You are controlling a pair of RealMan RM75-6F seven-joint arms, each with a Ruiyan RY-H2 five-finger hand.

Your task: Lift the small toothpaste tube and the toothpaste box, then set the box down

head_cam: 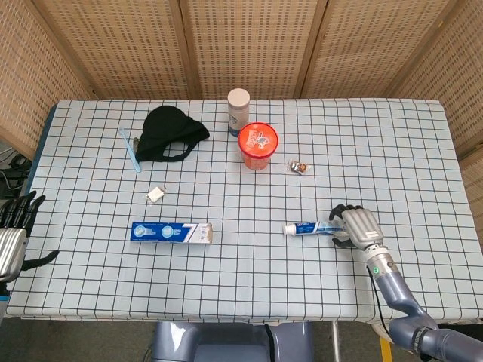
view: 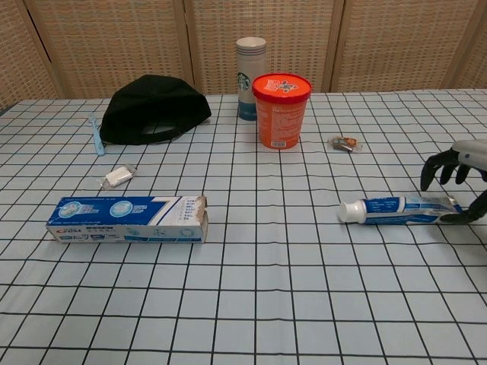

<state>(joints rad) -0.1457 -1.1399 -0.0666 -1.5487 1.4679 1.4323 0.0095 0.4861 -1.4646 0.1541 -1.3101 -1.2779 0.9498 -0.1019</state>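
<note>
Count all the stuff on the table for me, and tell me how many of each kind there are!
Toothpaste things: 2 (toothpaste box, small toothpaste tube)
Cups and bottles: 2 (orange cup, white bottle)
Black cap: 1
Blue toothbrush: 1
Small wrapped bits: 2 (white, brown)
Total: 8

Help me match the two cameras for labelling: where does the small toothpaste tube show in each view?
Head view: toothpaste tube right of centre, under the right hand.
Chest view: tube at right, mid-height, beside that hand.
Shared landmark: the orange tub, behind the tube.
</note>
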